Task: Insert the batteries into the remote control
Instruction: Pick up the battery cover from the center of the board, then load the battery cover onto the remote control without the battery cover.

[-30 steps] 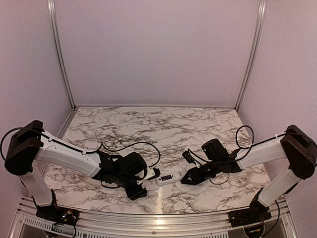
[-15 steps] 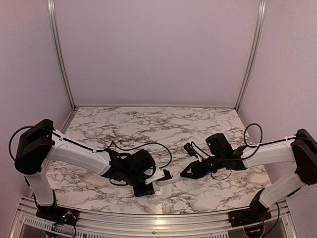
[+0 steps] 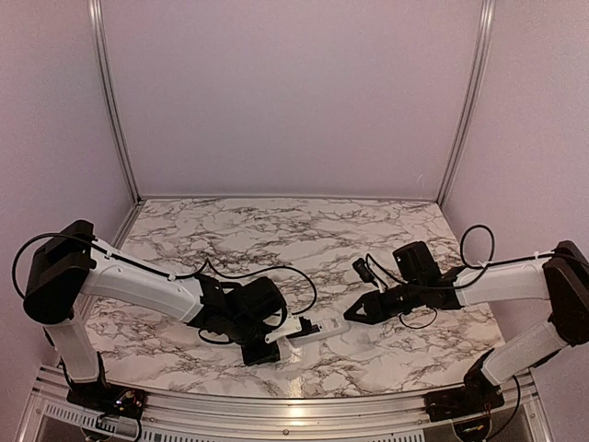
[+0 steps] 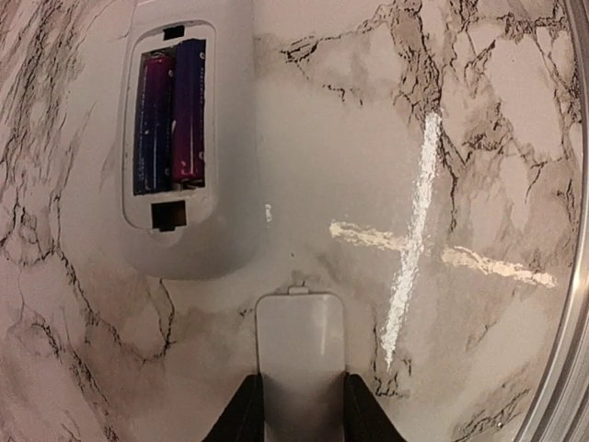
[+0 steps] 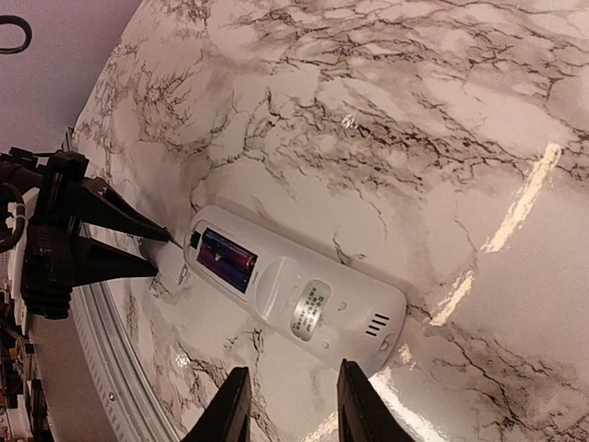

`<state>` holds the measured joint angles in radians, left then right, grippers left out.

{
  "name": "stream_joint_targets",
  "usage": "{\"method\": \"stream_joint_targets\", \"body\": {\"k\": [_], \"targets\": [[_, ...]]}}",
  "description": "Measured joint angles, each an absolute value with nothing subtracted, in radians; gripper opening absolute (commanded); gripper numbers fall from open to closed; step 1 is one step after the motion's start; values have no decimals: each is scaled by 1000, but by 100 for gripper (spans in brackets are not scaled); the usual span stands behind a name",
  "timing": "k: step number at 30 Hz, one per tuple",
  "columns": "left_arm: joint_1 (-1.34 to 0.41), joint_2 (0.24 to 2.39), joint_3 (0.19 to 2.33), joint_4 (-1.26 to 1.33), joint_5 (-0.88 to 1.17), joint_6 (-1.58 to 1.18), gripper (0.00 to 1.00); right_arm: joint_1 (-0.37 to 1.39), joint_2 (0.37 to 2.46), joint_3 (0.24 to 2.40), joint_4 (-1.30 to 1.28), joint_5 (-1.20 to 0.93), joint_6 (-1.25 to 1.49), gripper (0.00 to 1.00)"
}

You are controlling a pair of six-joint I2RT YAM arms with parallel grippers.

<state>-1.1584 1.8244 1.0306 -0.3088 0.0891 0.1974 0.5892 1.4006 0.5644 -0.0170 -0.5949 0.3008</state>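
The white remote control [image 4: 230, 138] lies face down on the marble table, with its battery bay open. Both batteries [image 4: 172, 115] sit side by side in the bay, dark blue and purple. They also show in the right wrist view [image 5: 225, 261], inside the remote [image 5: 322, 308]. My left gripper [image 4: 302, 391] is shut on the loose white battery cover [image 4: 302, 345]. It holds the cover flat, just short of the remote's bay end. My right gripper [image 5: 293, 387] is open and empty, a little off the remote's other end. The top view shows the remote [image 3: 319, 329] between the left gripper [image 3: 281, 336] and the right gripper [image 3: 354, 313].
The table's metal front rail [image 3: 294, 405] runs close in front of the left gripper. It also shows at the left in the right wrist view [image 5: 110, 387]. Purple walls enclose the table at the back and sides. Arm cables [image 3: 267, 272] loop above the table near both wrists.
My right gripper has drawn back to the right, away from the remote. My left gripper has shifted right, towards the remote's bay end, with the cover in it.
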Motion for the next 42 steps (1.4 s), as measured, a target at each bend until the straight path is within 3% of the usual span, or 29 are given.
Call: {"method": "stream_joint_targets", "body": {"k": [9,17,28,42], "targets": [[-1158,1773,1037,-402,61,191,21,532,1409,567,-15,-628,290,32],[-1157,1780,1169,-419,-7,204,22,498,1463,575,-4,-653,287,33],[-1144,1940,1341,-416,-27,228,23,482,1508,577,28,-675,287,34],[-1137,2011,1410,-417,1,228,25,482,1519,579,44,-691,287,35]]}}
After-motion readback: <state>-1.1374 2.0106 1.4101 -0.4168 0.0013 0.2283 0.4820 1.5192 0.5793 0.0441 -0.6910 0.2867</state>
